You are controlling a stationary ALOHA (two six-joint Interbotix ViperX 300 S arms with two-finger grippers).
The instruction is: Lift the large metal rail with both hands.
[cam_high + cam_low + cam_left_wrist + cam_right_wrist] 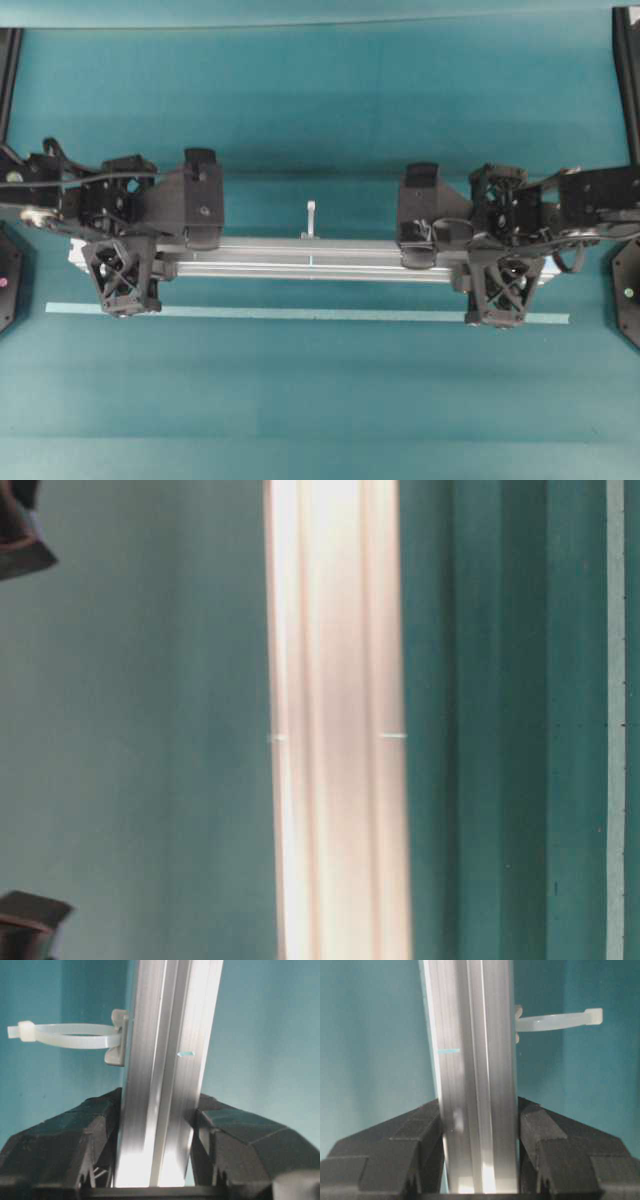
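The large metal rail (310,262) is a long grooved silver bar lying level across the middle of the overhead view. My left gripper (203,245) is shut on it near its left end and my right gripper (420,250) near its right end. In the left wrist view both black jaws of the left gripper (157,1105) press the sides of the rail (165,1035). The right gripper (479,1110) clamps the rail (470,1035) the same way. The rail (335,730) fills the middle of the table-level view, blurred and close, and looks raised off the cloth. A white looped peg (311,218) sticks out from its far edge.
A thin pale tape strip (300,313) lies on the teal cloth just in front of the rail, parallel to it, and runs along the right edge of the table-level view as the tape strip (615,730). Black arm bases (625,290) stand at both sides of the table.
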